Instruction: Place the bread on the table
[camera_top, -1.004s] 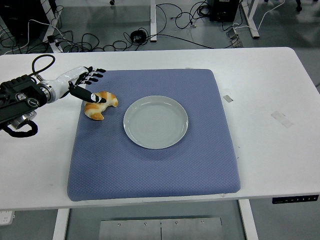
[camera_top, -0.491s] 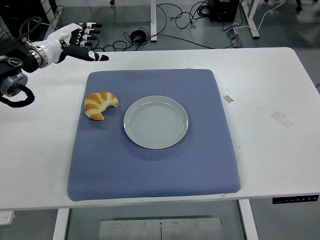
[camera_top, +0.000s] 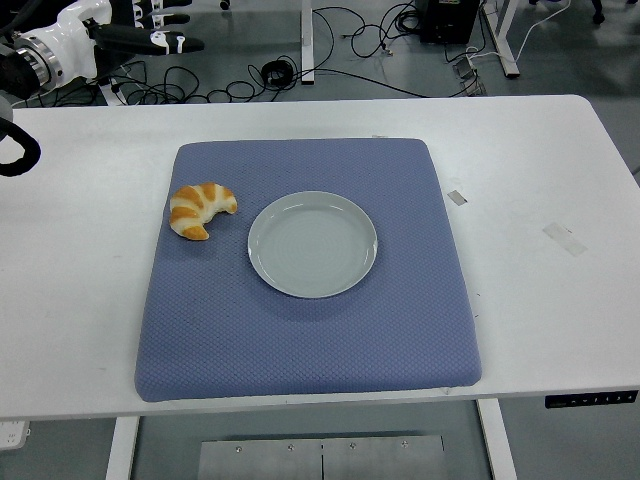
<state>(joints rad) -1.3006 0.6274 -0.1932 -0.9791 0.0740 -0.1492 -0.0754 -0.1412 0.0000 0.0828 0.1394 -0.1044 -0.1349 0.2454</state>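
The bread, a golden croissant (camera_top: 200, 209), lies on the blue mat (camera_top: 310, 320) left of the grey plate (camera_top: 312, 243), with nothing touching it. My left hand (camera_top: 150, 30) is high at the picture's top left corner, far from the croissant, its fingers stretched out and holding nothing. The right arm does not show.
The mat covers the middle of the white table (camera_top: 540, 180). Two bits of tape (camera_top: 562, 236) stick to the table right of the mat. Cables lie on the floor beyond the table's far edge.
My left hand has let go of the croissant and risen up and back to the top left corner. The croissant stays where it was set down on the mat.
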